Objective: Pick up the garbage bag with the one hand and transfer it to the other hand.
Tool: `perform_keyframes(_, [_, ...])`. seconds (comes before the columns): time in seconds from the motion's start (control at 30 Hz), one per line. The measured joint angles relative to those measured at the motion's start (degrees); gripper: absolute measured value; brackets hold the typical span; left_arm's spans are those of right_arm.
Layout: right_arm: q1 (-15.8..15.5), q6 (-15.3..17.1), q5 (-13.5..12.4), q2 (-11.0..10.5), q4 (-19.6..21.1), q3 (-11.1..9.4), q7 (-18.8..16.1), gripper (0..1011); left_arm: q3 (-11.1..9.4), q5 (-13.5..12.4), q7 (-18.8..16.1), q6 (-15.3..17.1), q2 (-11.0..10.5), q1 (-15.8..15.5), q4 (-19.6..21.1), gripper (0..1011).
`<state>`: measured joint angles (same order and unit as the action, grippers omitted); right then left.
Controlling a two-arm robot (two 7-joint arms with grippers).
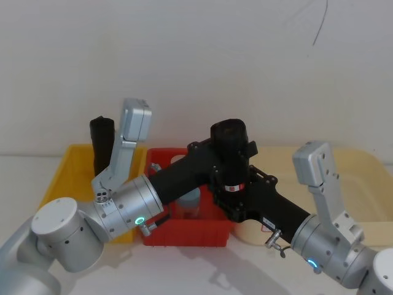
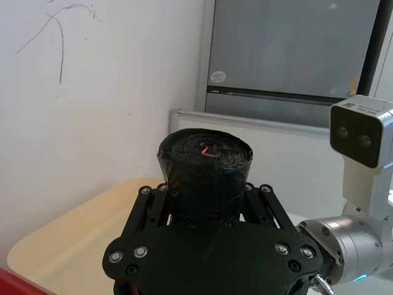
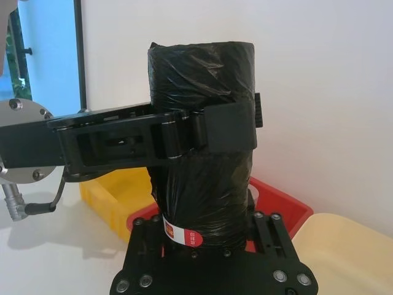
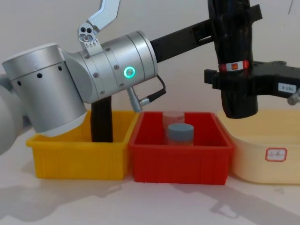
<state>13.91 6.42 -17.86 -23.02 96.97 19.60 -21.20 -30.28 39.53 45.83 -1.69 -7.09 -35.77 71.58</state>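
Note:
The garbage bag, a tall black glossy roll with a red-and-white label band, hangs upright in the air above the red bin. My left gripper reaches in from the silver green-ringed arm, and its long black fingers clamp the roll's upper half. My right gripper is closing on the roll lower down, just under the label, with a finger on each side. In the left wrist view the roll's top end stands between that gripper's fingers.
A yellow bin at the left holds a plain black roll. The red bin holds a jar with a grey lid. A cream tray lies at the right. A white wall is close behind.

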Motion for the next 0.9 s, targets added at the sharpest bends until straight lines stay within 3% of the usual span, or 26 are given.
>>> perform_keyframes(0.13, [0.1,0.1,-0.2,0.1,-0.1,0.0,0.1,562,0.0,0.0,0.0,0.0,0.0,0.0,0.0,448])
perform_keyframes(0.33, [0.1,0.1,-0.5,0.2,-0.2,-0.1,0.4,546,0.0,0.0,0.0,0.0,0.0,0.0,0.0,450])
perform_keyframes(0.9, [-0.1,-0.3,-1.5,0.7,-0.1,-1.3,1.5,545,0.0,0.0,0.1,0.0,0.0,0.0,0.0,932])
